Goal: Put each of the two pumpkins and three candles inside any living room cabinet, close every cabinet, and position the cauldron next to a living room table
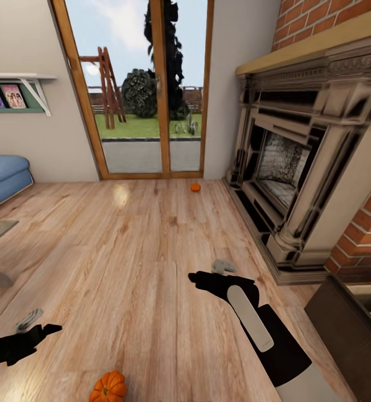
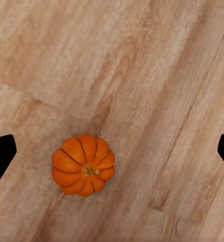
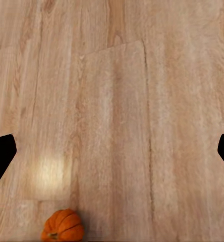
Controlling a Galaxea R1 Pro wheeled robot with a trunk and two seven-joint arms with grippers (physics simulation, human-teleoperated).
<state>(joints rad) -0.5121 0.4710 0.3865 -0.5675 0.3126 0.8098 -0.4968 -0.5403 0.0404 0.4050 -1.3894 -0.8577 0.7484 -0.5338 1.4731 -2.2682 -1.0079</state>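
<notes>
Both of my pincers hang spread wide over the wooden floor (image 1: pixel 129 251) with nothing between their fingers. In the head view my left pincer (image 1: pixel 32 321) sits low at about eight o'clock, and my right pincer (image 1: pixel 221 268) reaches forward near the middle, toward four o'clock. One pumpkin (image 1: pixel 108 387) rests on the floor at six o'clock, close in front of me between my arms; my left wrist camera looks straight down on it (image 2: pixel 83 165), stem up, and my right wrist camera catches it (image 3: pixel 62 225) too. A second pumpkin (image 1: pixel 195 187) lies far off at twelve o'clock, near the glass door (image 1: pixel 146 89) and the fireplace (image 1: pixel 297 162).
</notes>
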